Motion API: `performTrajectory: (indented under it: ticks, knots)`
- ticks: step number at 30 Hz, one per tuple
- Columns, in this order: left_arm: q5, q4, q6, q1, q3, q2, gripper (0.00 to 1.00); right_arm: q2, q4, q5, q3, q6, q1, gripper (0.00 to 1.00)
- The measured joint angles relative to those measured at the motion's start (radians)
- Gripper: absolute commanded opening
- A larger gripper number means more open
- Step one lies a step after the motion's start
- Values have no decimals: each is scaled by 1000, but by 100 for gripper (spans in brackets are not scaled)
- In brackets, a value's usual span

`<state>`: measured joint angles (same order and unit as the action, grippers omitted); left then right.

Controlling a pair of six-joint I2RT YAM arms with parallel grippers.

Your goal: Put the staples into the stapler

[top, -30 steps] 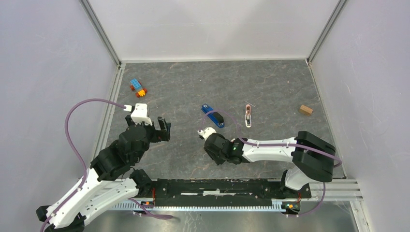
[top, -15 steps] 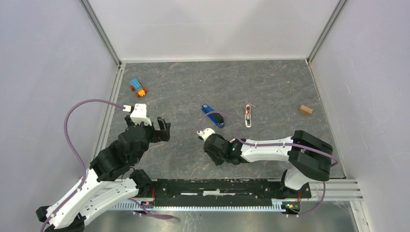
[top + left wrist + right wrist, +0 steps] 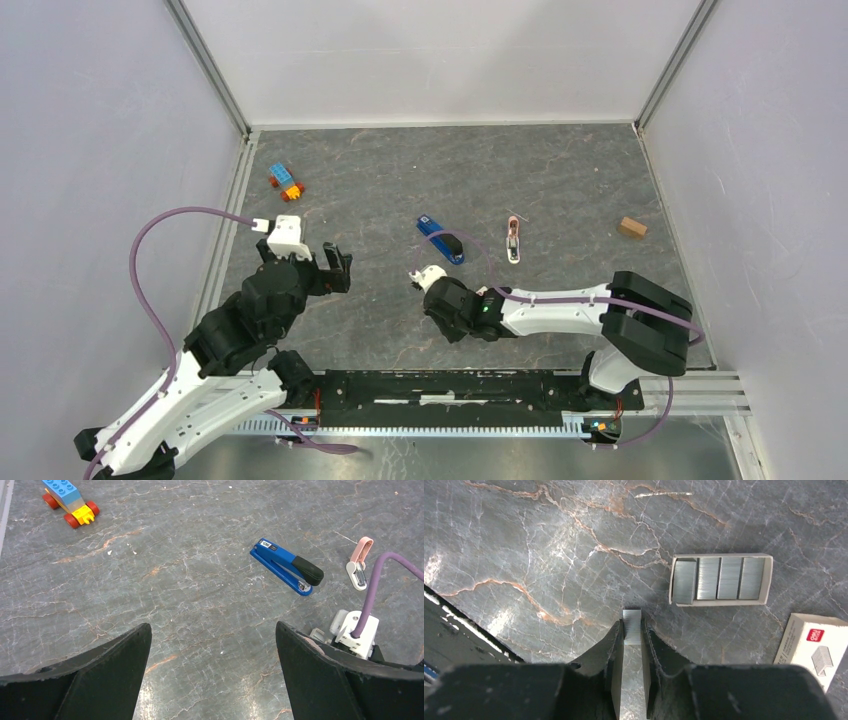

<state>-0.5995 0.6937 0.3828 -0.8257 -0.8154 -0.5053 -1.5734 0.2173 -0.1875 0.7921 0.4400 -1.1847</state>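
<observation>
The right pincer is pinched tight on a thin silvery strip of staples, with the strip poking out past the tips. The left pincer gapes wide with nothing in it. So I'd say the pickup's done but the actual loading isn't. The slim blue stapler with the black end lies flat on the grey stone-look table. It looks shut, and sits at roughly 12 o'clock from the right pincer, apart from it. The small grey open tray, at 2 o'clock of the tips, holds four staple blocks side by side. A white card sleeve with a red label sits at the tray's 4 o'clock; can't tell what's in it.
</observation>
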Motion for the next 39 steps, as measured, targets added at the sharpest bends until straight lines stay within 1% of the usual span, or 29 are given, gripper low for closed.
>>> performTrajectory:
  ticks: [4, 8, 12, 16, 21, 29, 33, 39]
  knots:
    - [1, 0, 0, 0, 0, 2, 100, 41, 33, 0, -2, 0, 4, 22]
    - [2, 0, 0, 0, 0, 2, 100, 118, 66, 0, -1, -3, 39, 23]
    - [3, 0, 0, 0, 0, 2, 100, 184, 87, 1, 3, -26, 142, 23]
    - [3, 0, 0, 0, 0, 2, 100, 219, 102, -1, 5, -63, 297, 23]
    - [7, 0, 0, 0, 0, 2, 100, 218, 135, -26, 26, -125, 453, 24]
    - [7, 4, 0, 0, 0, -2, 100, 175, 107, -30, 30, -162, 634, 23]
    - [7, 8, 0, 0, 0, -8, 100, 148, 53, -27, 28, -161, 677, 23]
    - [7, 8, 0, 0, 2, -12, 100, 98, -15, -23, 28, -158, 697, 23]
